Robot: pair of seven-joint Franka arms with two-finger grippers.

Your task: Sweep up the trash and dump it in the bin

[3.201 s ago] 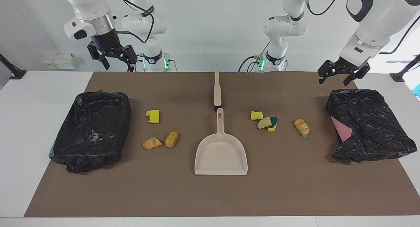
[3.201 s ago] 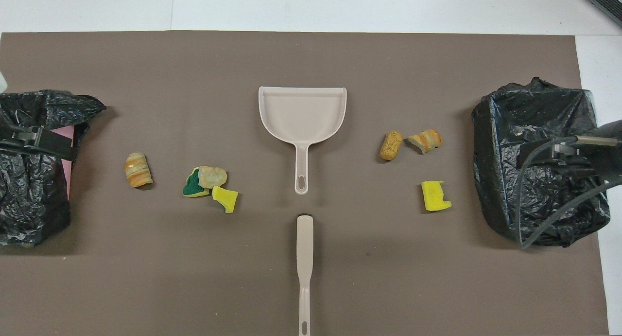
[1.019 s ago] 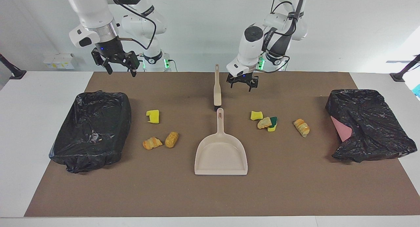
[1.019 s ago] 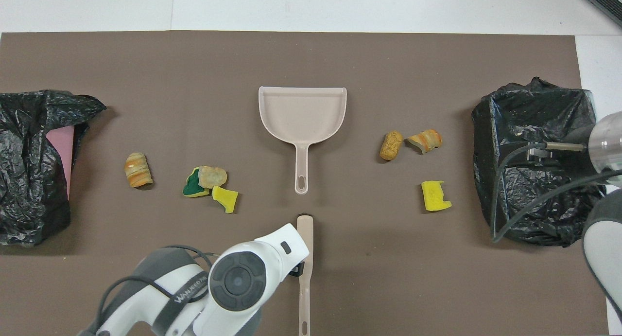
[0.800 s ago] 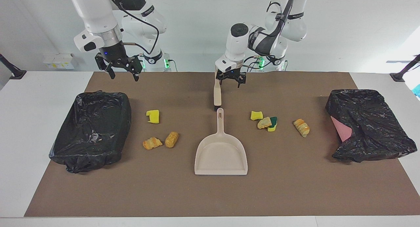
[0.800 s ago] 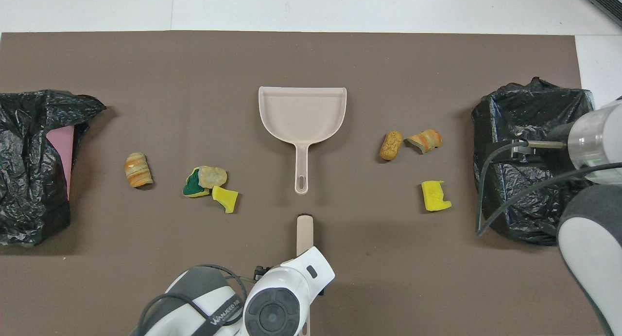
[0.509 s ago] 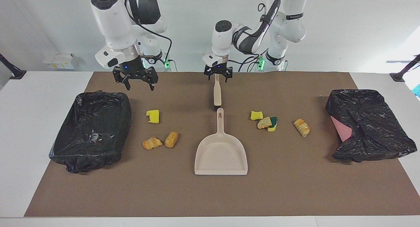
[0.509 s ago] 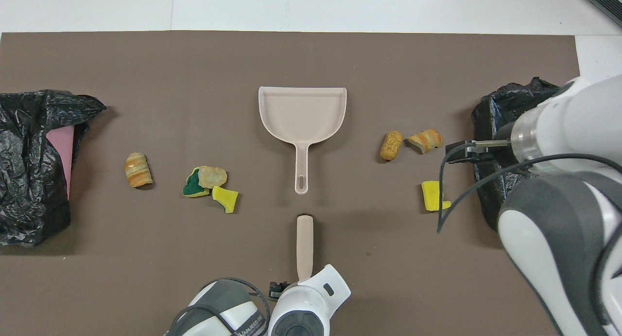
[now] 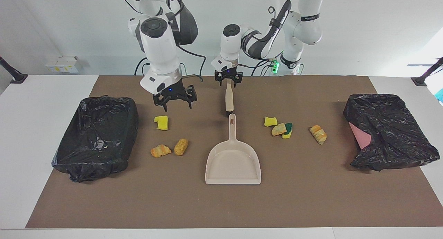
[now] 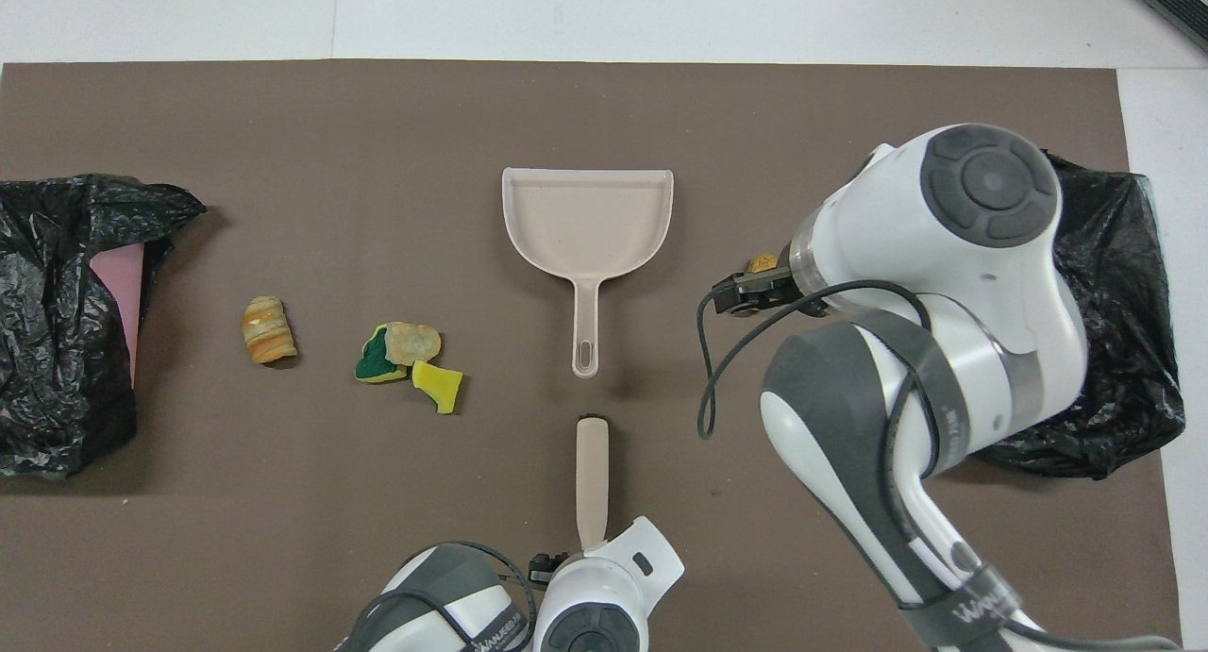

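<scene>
While the left gripper [image 9: 227, 82] sits at the handle end of the brush [image 9: 229, 99], it does not yet grip. The brush lies just nearer the robots than the dustpan [image 9: 233, 163], its long axis in line with the dustpan's handle. Right gripper [image 9: 175, 104] hangs wide open and empty near the two bread pieces on its side. Trash [image 9: 180, 146]: three pieces off the dustpan toward the right arm's end, four toward the left arm's. Bare mat [image 9: 311, 197] around the pieces gives sweeping room.
</scene>
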